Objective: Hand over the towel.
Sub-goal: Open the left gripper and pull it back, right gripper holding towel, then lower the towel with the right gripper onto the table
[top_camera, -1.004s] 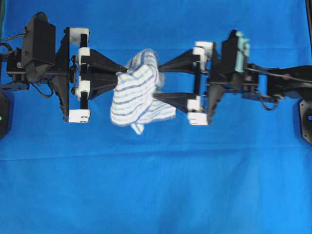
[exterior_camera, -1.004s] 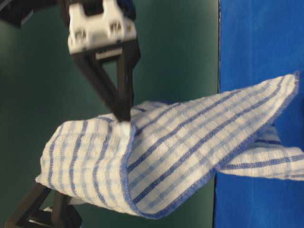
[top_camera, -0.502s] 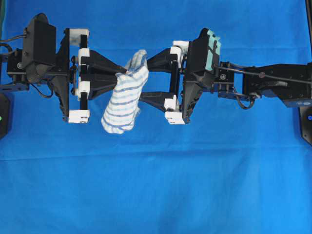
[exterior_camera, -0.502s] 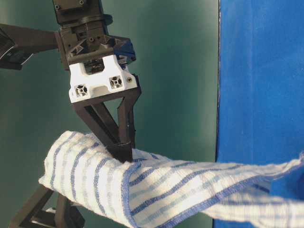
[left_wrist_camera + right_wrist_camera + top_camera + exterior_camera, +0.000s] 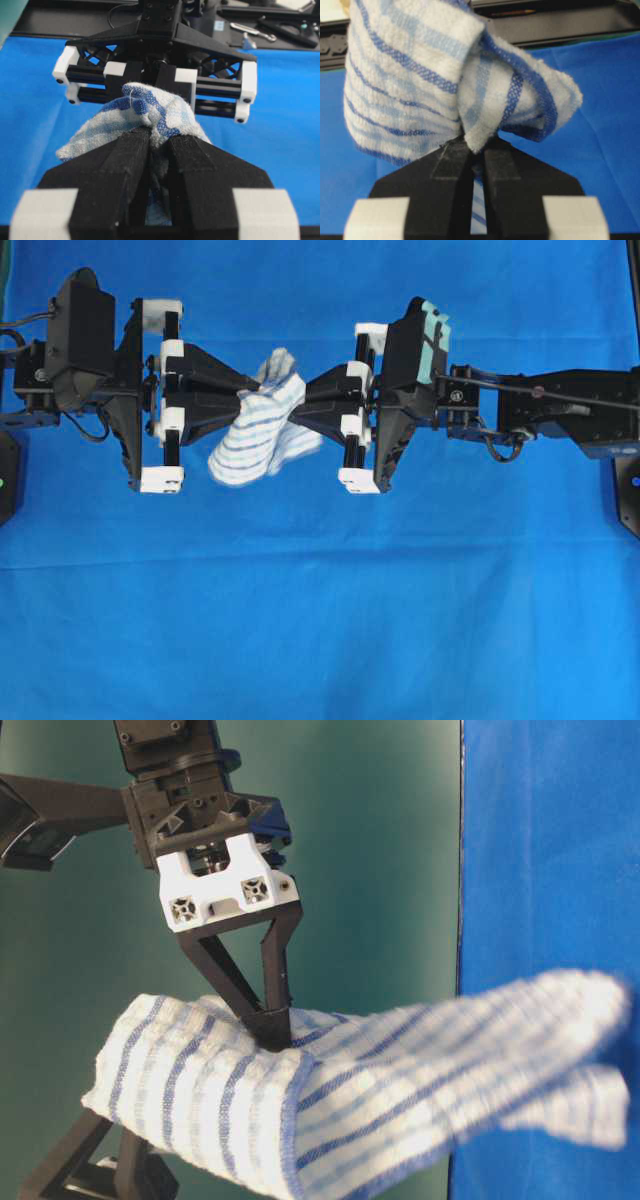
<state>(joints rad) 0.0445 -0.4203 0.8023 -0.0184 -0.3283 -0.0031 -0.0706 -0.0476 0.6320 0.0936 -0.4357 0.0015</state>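
Left hand (image 5: 243, 398): black fingers together, clamped on the small white towel with thin blue and grey check stripes (image 5: 255, 430). In the left wrist view the left hand (image 5: 152, 145) shows fingertips pinched on a bunched fold of the towel (image 5: 145, 112), cloth bulging out just past the tips.

Towel sits between the two hands, held up off the blue-cloth-covered surface (image 5: 320, 620). Most of it hangs on the near side of the grip line in the overhead view, a small corner sticking out on the far side. Loose end is blurred in overhead and table-level views.

Right hand (image 5: 312, 400): fingers together, clamped on the same towel from the opposite side, tips just beside the left hand's tips. In the right wrist view the right hand (image 5: 476, 150) has a fold of the towel (image 5: 420, 75) wedged between its fingertips, the rest mounded above them.

Table-level view: one hand (image 5: 272, 1025) comes down from above with both finger tips meeting on top of the towel (image 5: 300, 1110); I can't tell which arm it is.
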